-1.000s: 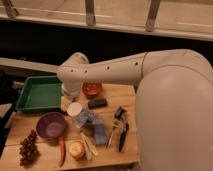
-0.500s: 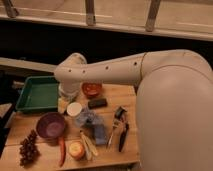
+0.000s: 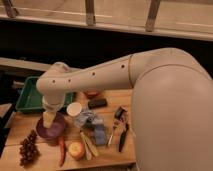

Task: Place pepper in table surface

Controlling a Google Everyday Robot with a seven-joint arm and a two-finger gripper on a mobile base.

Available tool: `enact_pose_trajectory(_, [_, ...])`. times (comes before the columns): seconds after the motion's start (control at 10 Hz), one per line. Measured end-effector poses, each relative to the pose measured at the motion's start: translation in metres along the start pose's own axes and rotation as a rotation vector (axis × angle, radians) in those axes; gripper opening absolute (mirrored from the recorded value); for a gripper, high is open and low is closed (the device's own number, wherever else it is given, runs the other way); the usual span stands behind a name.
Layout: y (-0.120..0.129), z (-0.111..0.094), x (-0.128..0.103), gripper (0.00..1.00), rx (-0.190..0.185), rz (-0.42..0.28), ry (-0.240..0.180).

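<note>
Jaws: spread wide, seemingly empty; at the end of the white arm [image 3: 90, 75], well above the round purple bowl [image 3: 56, 133].
Pepper: slim red-orange chili pepper [image 3: 61, 150], flat on the light-brown wooden plank worktop [image 3: 17, 127], between the dark grape bunch [image 3: 28, 147] and the round red-yellow apple [image 3: 76, 149].
Risk: bowl rim clipped on a careless swing, or pepper nudged off the near front edge; cause, crowding around the wrist.
Pepper versus jaws: apart, no contact; beyond the bowl, nearer the front edge.
</note>
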Motion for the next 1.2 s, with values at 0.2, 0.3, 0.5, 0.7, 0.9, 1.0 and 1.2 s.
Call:
enact_pose_trajectory(0.2, [0.011, 0.01, -0.007, 0.8, -0.019, -0.039, 0.012])
enact_pose_trajectory(0.3, [0.019, 0.018, -0.008, 0.8, -0.031, -0.066, 0.025])
enact_pose_trajectory(0.5, [0.041, 0.032, -0.014, 0.8, -0.046, -0.11, 0.051])
enact_pose_trajectory(0.7, [0.052, 0.038, -0.011, 0.8, -0.028, -0.115, 0.061])
enact_pose_trajectory(0.9, [0.052, 0.039, -0.011, 0.8, -0.025, -0.116, 0.059])
enact_pose_trajectory(1.0, [0.052, 0.039, -0.011, 0.8, -0.026, -0.116, 0.059])
enact_pose_trajectory(1.2, [0.052, 0.039, -0.009, 0.8, -0.033, -0.103, 0.068])
